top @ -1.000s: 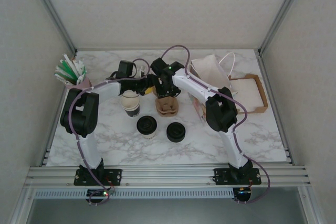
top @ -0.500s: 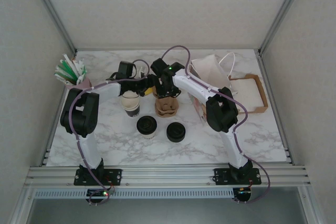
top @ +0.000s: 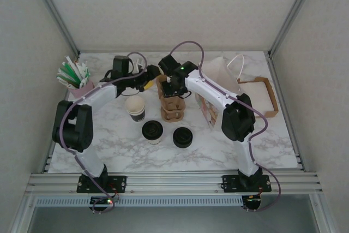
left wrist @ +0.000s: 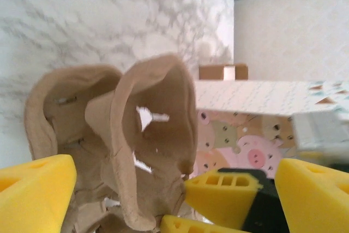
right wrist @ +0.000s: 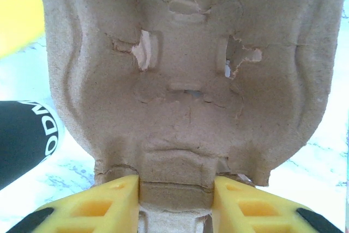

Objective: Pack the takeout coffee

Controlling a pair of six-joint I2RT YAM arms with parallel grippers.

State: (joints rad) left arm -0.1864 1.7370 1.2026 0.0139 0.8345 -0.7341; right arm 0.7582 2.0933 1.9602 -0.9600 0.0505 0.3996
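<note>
Takeout coffee point(top: 152, 130) stands untouched; left claw point(top: 147, 79) spread, right claw point(right wrist: 174, 205) pinching cardboard carrier point(right wrist: 185, 80).

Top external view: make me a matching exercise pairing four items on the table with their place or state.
1. cup carrier
2. lidless cup
3. takeout coffee
4. pink holder

A. far left corner of the table
B. wearing a black lid
C. gripped by the right pincer
D. cream inside showing

Pairs: 1-C, 2-D, 3-B, 4-A
</note>
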